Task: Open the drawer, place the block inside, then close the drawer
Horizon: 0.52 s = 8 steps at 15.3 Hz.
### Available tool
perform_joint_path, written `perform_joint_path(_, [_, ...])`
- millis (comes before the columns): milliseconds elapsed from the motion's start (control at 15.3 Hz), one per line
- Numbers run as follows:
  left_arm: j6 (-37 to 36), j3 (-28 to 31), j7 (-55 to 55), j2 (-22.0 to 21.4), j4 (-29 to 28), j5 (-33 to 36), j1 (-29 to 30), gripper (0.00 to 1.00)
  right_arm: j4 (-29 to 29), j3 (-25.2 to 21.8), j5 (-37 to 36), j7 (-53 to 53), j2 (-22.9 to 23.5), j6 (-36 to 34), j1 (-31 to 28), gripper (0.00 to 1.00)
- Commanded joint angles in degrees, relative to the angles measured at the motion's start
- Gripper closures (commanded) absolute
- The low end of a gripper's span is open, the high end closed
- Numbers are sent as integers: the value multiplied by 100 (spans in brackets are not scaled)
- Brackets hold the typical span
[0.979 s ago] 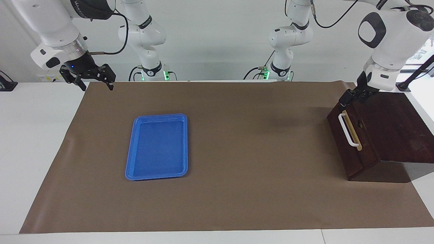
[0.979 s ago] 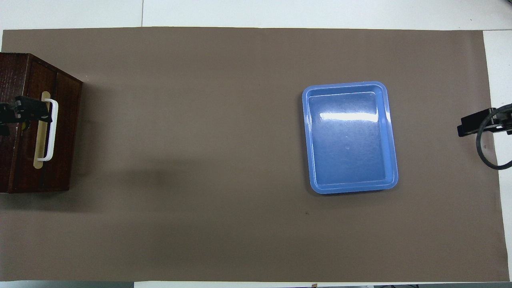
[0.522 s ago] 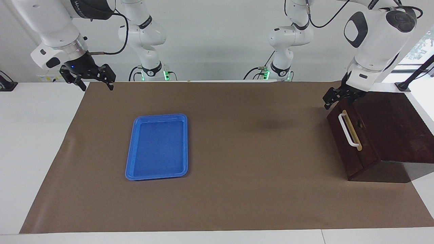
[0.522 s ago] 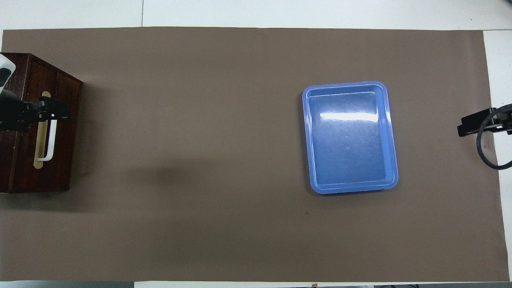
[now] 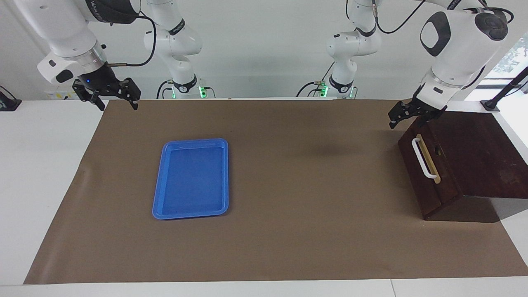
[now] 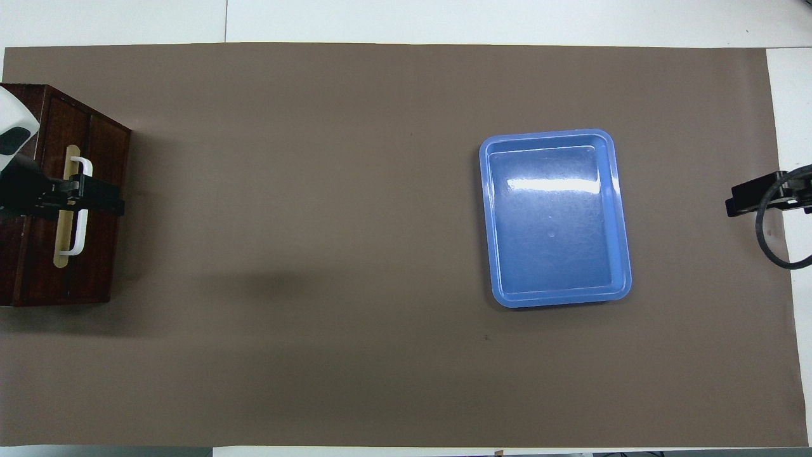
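The dark wooden drawer [image 5: 431, 181] sits shut in its box [image 5: 482, 152] at the left arm's end of the table, white bar handle [image 5: 423, 159] facing the table's middle. It also shows in the overhead view [image 6: 95, 260], with its handle [image 6: 81, 219]. My left gripper [image 5: 406, 123] hangs open and empty in the air over the drawer front's corner nearest the robots, touching nothing; in the overhead view [image 6: 101, 202] it crosses the handle. My right gripper [image 5: 117, 103] waits open at the right arm's end of the table [image 6: 745, 197]. The yellow block is out of view.
An empty flat blue tray [image 5: 192, 177] lies on the brown mat [image 5: 309, 206] toward the right arm's end, also seen in the overhead view [image 6: 555, 219]. White table [image 5: 41, 165] borders the mat.
My left gripper has moved off the box top, out over the drawer front toward the table's middle. The drawer, the tray and the right arm have not moved.
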Motion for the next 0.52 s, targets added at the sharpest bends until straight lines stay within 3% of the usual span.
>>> perform_joint_path(0, [-234,48,98,-54,76,101,-66,0,-52,44,-25,14,-59,-26,-56,0])
perform_joint_path(457, [-260,57,106,-54,76,102,-57,0,-52,44,-25,14,-59,-26,-56,0])
